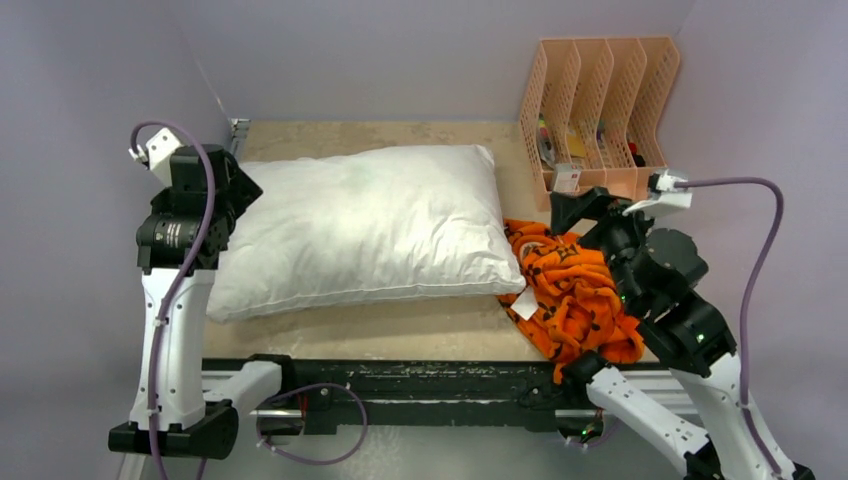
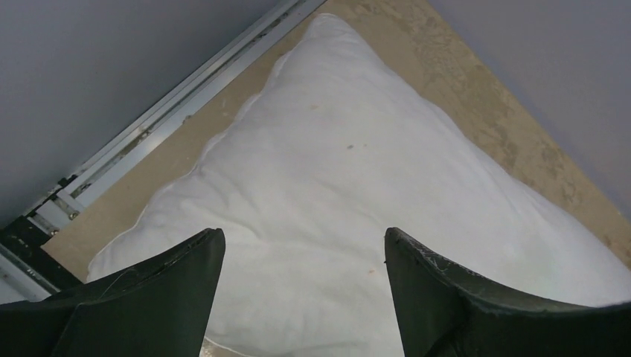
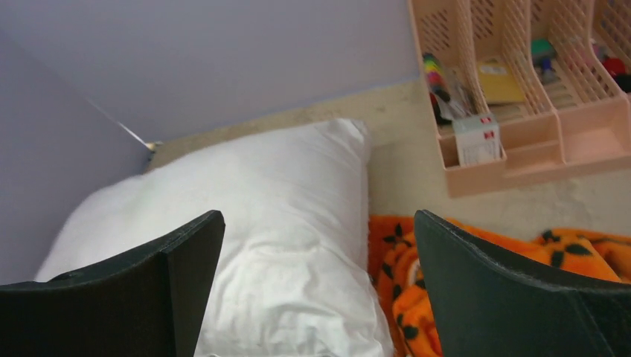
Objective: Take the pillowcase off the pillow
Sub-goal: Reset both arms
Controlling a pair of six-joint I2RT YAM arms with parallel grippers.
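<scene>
The white pillow point(image 1: 360, 225) lies bare across the middle of the table. The orange pillowcase point(image 1: 575, 290) with black motifs lies crumpled in a heap off the pillow, against its right end. My left gripper point(image 1: 238, 195) hovers over the pillow's left end, open and empty; the left wrist view shows its jaws point(image 2: 303, 236) wide apart above the pillow point(image 2: 357, 171). My right gripper point(image 1: 578, 208) is raised above the pillowcase's far edge, open and empty. In the right wrist view, between its jaws point(image 3: 318, 216), I see the pillow point(image 3: 260, 201) and the pillowcase point(image 3: 394, 260).
A peach plastic file rack point(image 1: 600, 110) with small items stands at the back right, just beyond my right gripper; it also shows in the right wrist view point(image 3: 536, 141). Grey walls enclose the tan table point(image 1: 400, 330). A black rail point(image 1: 420, 380) runs along the near edge.
</scene>
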